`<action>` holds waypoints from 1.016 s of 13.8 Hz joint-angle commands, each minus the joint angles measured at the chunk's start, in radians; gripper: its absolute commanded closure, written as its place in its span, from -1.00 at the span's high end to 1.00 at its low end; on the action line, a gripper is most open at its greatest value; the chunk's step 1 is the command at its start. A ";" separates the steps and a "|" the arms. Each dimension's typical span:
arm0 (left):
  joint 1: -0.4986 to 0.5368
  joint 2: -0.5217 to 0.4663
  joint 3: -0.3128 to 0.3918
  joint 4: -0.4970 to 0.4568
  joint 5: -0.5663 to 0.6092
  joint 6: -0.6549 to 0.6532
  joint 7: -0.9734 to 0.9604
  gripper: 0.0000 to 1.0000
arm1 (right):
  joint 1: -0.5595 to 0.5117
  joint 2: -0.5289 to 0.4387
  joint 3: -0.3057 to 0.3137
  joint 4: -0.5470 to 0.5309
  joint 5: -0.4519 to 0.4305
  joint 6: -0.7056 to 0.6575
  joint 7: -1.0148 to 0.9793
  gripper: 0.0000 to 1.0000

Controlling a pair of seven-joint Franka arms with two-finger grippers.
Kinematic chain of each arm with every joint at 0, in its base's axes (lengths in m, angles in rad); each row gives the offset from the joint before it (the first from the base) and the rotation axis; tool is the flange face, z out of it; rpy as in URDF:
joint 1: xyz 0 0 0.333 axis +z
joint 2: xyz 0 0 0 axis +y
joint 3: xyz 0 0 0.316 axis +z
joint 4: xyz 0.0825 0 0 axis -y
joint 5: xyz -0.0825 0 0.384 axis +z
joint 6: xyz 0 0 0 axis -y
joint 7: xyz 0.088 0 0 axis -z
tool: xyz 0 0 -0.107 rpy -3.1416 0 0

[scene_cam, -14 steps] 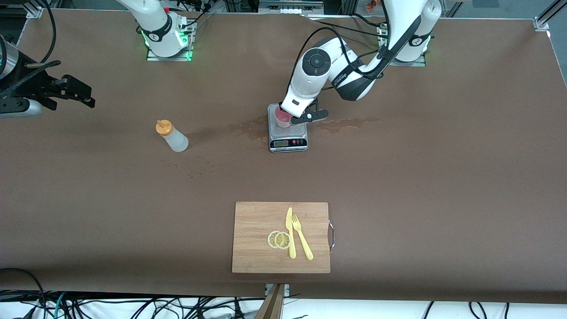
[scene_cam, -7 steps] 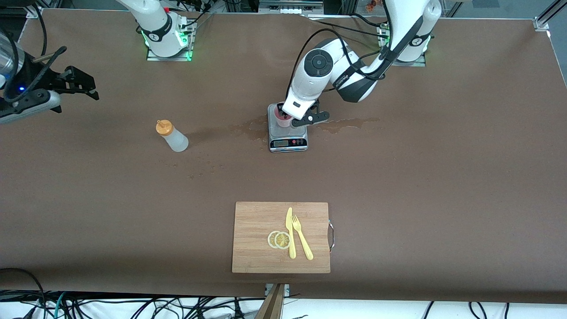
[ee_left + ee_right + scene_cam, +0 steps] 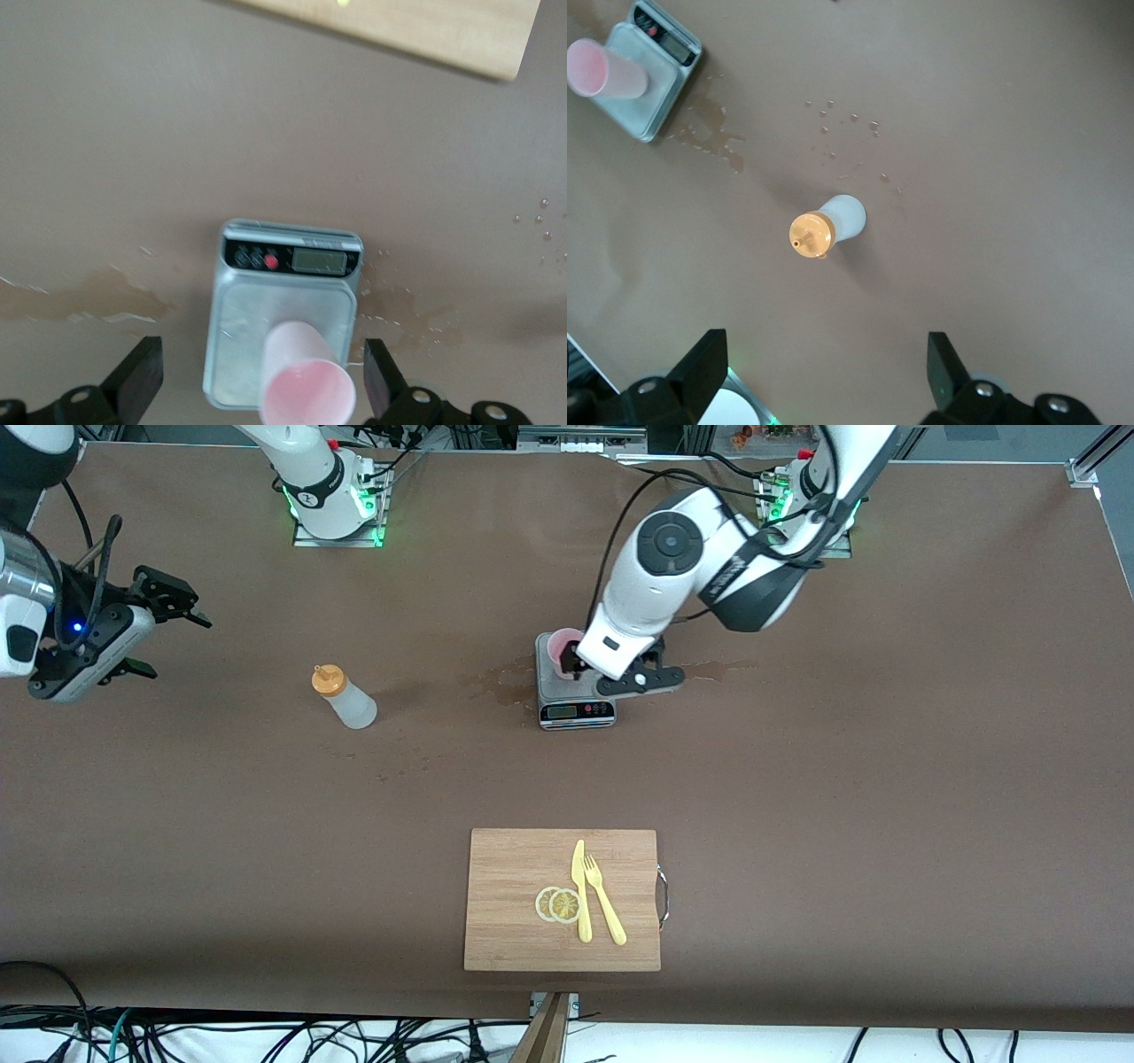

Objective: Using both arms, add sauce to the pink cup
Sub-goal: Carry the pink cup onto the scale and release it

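The pink cup [image 3: 562, 646] [image 3: 306, 382] stands upright on the steel scale [image 3: 576, 701] [image 3: 257, 328] in the middle of the table. My left gripper [image 3: 613, 670] [image 3: 262, 374] hovers just over the cup and scale, open, its fingers wide on either side of the cup and touching nothing. The sauce bottle [image 3: 347, 701] [image 3: 830, 225], whitish with an orange cap, stands alone toward the right arm's end of the table. My right gripper [image 3: 170, 642] [image 3: 824, 359] is up in the air at that end, open and empty, over bare table beside the bottle.
A wooden cutting board [image 3: 514, 868] with lemon slices [image 3: 558, 904], a yellow knife [image 3: 580, 890] and a fork [image 3: 604, 911] lies nearer the camera. Wet stains [image 3: 496, 682] spread on the table beside the scale.
My left gripper has opened, let go of the pink cup and lifted off it. The right arm has swung its gripper in toward the sauce bottle.
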 commanded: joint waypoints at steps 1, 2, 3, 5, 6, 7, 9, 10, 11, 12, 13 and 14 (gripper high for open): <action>0.020 -0.028 0.084 0.115 0.008 -0.157 0.173 1.00 | -0.065 0.060 0.008 0.007 0.079 0.017 -0.170 1.00; 0.026 -0.038 0.125 0.146 0.002 -0.205 0.242 1.00 | -0.075 0.074 0.008 0.005 0.091 0.024 -0.227 1.00; 0.035 -0.050 0.163 0.172 -0.030 -0.249 0.306 1.00 | -0.086 0.077 0.008 -0.007 0.091 0.035 -0.277 1.00; 0.063 -0.087 0.252 0.195 -0.082 -0.315 0.438 1.00 | -0.111 0.076 0.006 -0.071 0.129 0.085 -0.408 1.00; 0.084 -0.113 0.291 0.197 -0.094 -0.334 0.501 1.00 | -0.126 0.074 0.003 -0.116 0.175 0.110 -0.483 1.00; 0.109 -0.137 0.314 0.197 -0.108 -0.352 0.532 1.00 | -0.140 0.071 0.003 -0.158 0.202 0.142 -0.547 1.00; 0.138 -0.179 0.349 0.198 -0.102 -0.400 0.548 1.00 | -0.163 0.068 0.001 -0.238 0.260 0.168 -0.655 1.00; 0.144 -0.193 0.372 0.201 -0.095 -0.432 0.580 1.00 | -0.172 0.067 -0.002 -0.284 0.312 0.182 -0.728 1.00; 0.153 -0.205 0.395 0.201 -0.096 -0.464 0.642 1.00 | -0.172 0.068 -0.018 -0.326 0.350 0.213 -0.822 1.00; 0.161 -0.214 0.412 0.201 -0.096 -0.489 0.704 1.00 | -0.174 0.074 -0.029 -0.369 0.389 0.233 -0.903 1.00; 0.166 -0.222 0.432 0.201 -0.093 -0.498 0.747 1.00 | -0.178 0.077 -0.043 -0.412 0.441 0.234 -0.965 1.00; 0.169 -0.232 0.456 0.201 -0.091 -0.509 0.779 1.00 | -0.180 0.083 -0.058 -0.445 0.496 0.234 -1.041 1.00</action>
